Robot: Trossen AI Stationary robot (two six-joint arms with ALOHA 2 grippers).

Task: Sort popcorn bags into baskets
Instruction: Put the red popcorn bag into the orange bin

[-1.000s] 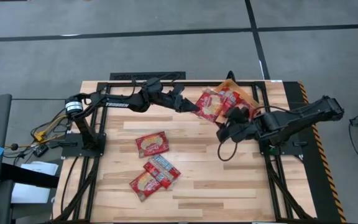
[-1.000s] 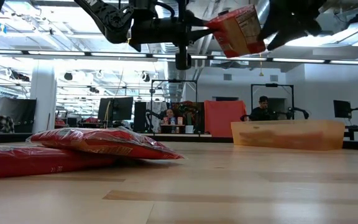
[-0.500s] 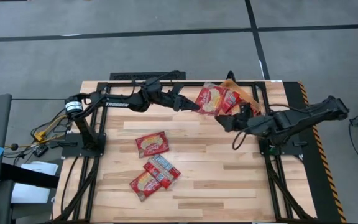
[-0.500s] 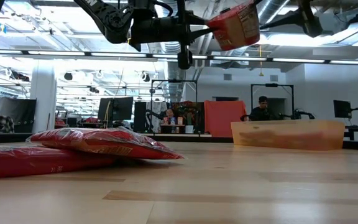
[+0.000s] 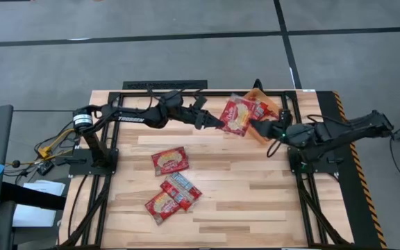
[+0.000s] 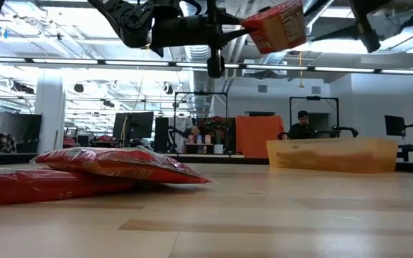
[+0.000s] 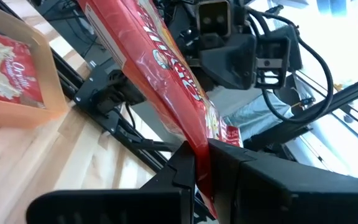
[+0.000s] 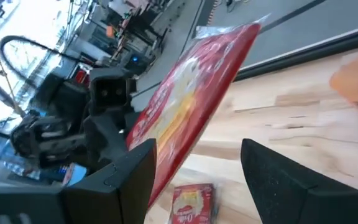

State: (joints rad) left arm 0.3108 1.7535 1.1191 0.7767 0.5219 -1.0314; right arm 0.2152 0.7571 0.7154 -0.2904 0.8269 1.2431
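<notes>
Start at the left of the high view: your left gripper point(image 5: 216, 123) reaches toward upper centre, its fingers point(image 7: 185, 171) pinched tight on the edge of a red popcorn bag point(image 5: 236, 115), which hangs in the air, tilted, just beside the orange basket point(image 5: 275, 107) at the upper right of the bench point(image 5: 255, 201). In the left wrist view white lettering runs along the held bag, but you cannot read it. Three more popcorn bags lie flat at lower centre: one alone point(image 5: 169, 160), and two overlapping point(image 5: 172, 197) just below it. Another bag point(image 7: 8, 68) lies inside the basket, with script too small to read. At the right, your right gripper point(image 5: 264, 130) sits just beside the held bag, its fingers point(image 8: 278, 180) part open and holding nothing.
</notes>
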